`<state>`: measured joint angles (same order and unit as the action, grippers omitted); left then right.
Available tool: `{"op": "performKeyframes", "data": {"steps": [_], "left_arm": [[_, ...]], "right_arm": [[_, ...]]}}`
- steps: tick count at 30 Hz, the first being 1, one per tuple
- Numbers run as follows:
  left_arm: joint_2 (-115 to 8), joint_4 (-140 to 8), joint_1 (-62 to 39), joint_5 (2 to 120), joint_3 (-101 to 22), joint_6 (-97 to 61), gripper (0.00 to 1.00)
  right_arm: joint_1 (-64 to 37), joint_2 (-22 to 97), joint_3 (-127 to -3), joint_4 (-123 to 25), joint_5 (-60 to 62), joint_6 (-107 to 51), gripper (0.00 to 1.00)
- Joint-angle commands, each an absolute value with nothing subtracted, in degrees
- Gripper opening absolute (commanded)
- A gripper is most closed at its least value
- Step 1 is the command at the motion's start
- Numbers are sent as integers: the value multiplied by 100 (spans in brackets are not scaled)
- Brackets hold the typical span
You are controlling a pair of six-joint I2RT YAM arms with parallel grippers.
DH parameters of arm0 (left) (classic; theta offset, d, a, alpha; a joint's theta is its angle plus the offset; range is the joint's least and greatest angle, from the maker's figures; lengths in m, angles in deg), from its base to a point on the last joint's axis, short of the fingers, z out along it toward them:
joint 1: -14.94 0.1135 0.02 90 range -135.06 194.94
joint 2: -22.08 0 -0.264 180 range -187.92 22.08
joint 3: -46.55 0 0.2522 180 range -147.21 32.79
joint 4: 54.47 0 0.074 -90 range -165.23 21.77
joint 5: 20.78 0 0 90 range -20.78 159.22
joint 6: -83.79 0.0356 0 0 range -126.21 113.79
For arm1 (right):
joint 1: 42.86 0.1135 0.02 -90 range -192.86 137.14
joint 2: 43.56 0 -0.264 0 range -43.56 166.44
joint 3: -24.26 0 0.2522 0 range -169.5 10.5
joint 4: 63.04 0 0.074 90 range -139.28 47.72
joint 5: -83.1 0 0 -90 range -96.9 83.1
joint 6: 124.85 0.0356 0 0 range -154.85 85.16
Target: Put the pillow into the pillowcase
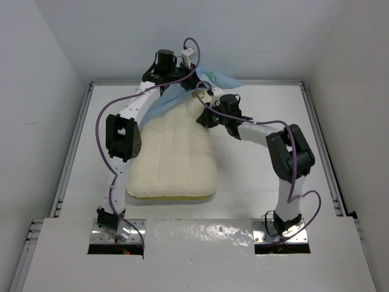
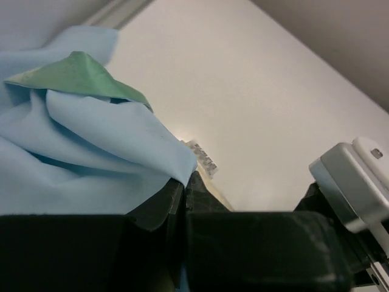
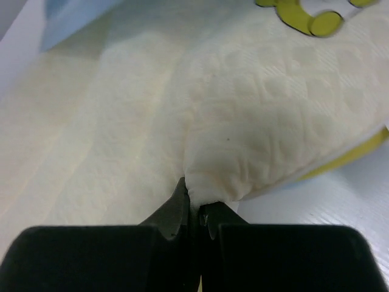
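Note:
The cream quilted pillow (image 1: 176, 158) lies lengthwise on the white table, its yellow trim along the near edge. At its far end the pillowcase (image 1: 163, 102) shows light blue, draped over the far left corner of the pillow. My left gripper (image 1: 177, 68) is raised at the back, shut on an edge of the pillowcase (image 2: 91, 152), whose teal-green side (image 2: 79, 76) peeks out of a fold. My right gripper (image 1: 205, 115) is shut on a pinch of the pillow (image 3: 255, 121) at its far right corner, near the yellow logo (image 3: 304, 15).
White walls enclose the table (image 1: 267, 115) on three sides, with metal rails (image 1: 322, 146) along left and right edges. Purple cables loop off both arms. A white tag (image 2: 203, 158) of the pillow shows just past the left fingers.

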<state>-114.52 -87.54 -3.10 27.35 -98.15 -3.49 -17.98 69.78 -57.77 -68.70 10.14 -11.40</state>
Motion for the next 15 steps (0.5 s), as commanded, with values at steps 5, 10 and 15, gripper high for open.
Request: {"op": "performKeyframes", "data": {"steps": [5, 10, 15], "left_arm": [[-10757, -10537, -756, 1007, -10212, 1089, 0], [-10677, -12928, -993, 289, -10467, 3198, 0], [-10493, -14373, -1011, -162, -10740, 4872, 0]], "right_arm": [[-1535, 5814, -5736, -7230, 2184, -2587, 0], [-1588, 5690, -5630, -8003, 1833, -2335, 0], [-1773, 6392, -5797, -8444, 1562, -1753, 0]]}}
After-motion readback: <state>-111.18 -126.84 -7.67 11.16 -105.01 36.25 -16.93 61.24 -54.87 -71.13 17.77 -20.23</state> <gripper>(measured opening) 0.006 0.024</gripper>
